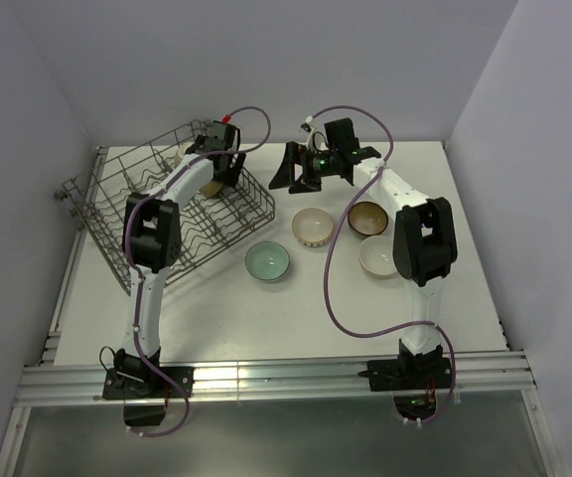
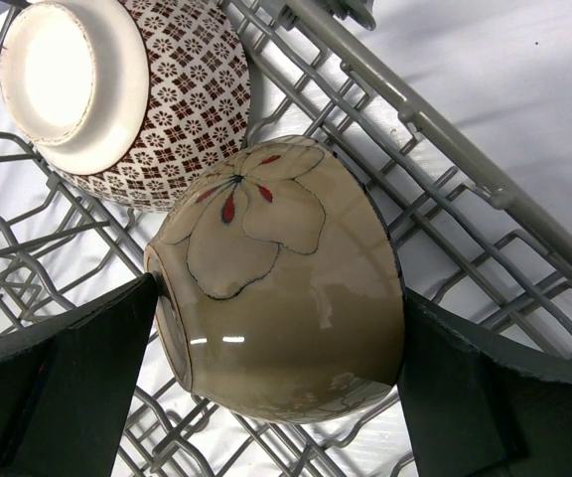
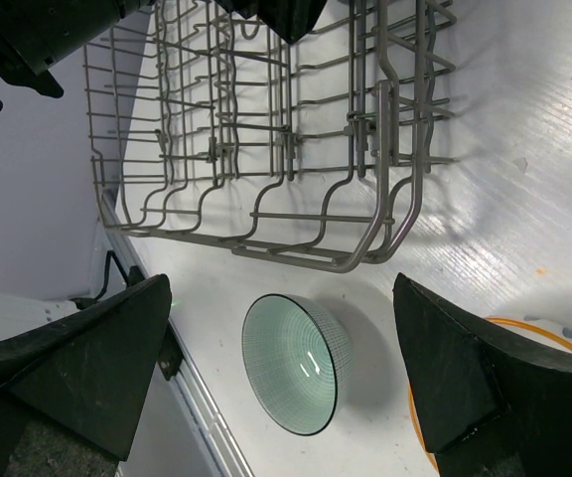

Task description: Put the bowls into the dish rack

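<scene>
The grey wire dish rack [image 1: 107, 204] stands at the table's left. In the left wrist view a tan bowl with a painted flower [image 2: 286, 298] lies on its side on the rack wires [image 2: 445, 149], next to a brown lattice-patterned bowl [image 2: 172, 104]. My left gripper [image 2: 278, 298] is open, its fingers flanking the tan bowl's foot and rim. From above, the left gripper [image 1: 218, 164] reaches into the rack. My right gripper [image 1: 321, 167] hovers open and empty; in its wrist view the right gripper [image 3: 282, 288] frames a pale green bowl [image 3: 296, 363] on the table.
On the table right of the rack sit a green bowl [image 1: 267, 261], a cream bowl [image 1: 313, 227], a brown bowl [image 1: 367, 217] and a white bowl [image 1: 378, 255]. An orange-rimmed bowl [image 3: 549, 333] shows at the right wrist view's edge. The rack's corner [image 3: 385, 238] is near the green bowl.
</scene>
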Available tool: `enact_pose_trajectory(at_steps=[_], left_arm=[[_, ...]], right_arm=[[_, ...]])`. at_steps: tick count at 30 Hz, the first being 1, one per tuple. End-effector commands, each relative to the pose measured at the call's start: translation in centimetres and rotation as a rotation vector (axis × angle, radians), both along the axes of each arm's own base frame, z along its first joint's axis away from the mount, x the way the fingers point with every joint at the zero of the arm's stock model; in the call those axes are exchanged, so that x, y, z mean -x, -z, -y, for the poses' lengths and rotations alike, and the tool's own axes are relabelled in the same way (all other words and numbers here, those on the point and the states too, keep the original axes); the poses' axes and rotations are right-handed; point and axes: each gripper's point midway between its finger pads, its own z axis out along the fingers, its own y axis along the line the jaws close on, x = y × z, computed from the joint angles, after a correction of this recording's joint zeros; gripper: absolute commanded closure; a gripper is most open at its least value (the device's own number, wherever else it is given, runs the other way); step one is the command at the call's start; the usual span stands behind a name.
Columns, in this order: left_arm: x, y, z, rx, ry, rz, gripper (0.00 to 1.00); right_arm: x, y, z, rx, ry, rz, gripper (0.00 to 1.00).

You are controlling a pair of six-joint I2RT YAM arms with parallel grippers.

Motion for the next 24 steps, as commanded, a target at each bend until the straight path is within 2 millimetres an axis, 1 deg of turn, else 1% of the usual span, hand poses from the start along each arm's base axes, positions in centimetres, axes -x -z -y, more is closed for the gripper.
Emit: enact_pose_trajectory(at_steps=[1,5,7,8,13,17,18,24], left_arm=[[0.6,1.9,1.8,0.068,0.072,-0.052,0.0],[0.6,2.4,1.4,0.045,0.068,-0.052,0.01],[0.4,2.0,1.6,0.048,0.084,-0.031,0.0],[0.7,2.3,1.6,0.051,0.088,-0.039,0.0],[1.2,1.7,3.2,0.122,0.18,-0.057,0.01],[1.7,1.8,3.6,0.164,0.212,-0.085,0.0],[1.8,1.6,3.7,0.173,0.218,-0.081,0.0],[2.0,1.7,3.6,0.197,0.23,-0.09,0.01]], right_arm=[[-0.1,-2.7,0.4,-0.014,-0.002,0.069,0.0],[0.0,-2.6,0.5,-0.011,-0.004,0.067,0.0],[0.0,-2.5,0.4,-0.01,-0.006,0.066,0.0],[-0.1,-2.4,0.5,-0.008,-0.006,0.064,0.0],[-0.2,-2.3,0.4,-0.004,-0.006,0.063,0.0],[-0.2,-2.5,0.4,-0.003,-0.007,0.068,0.0],[-0.2,-2.4,0.5,0.0,-0.005,0.068,0.0],[-0.1,-2.4,0.6,0.005,-0.007,0.067,0.0]])
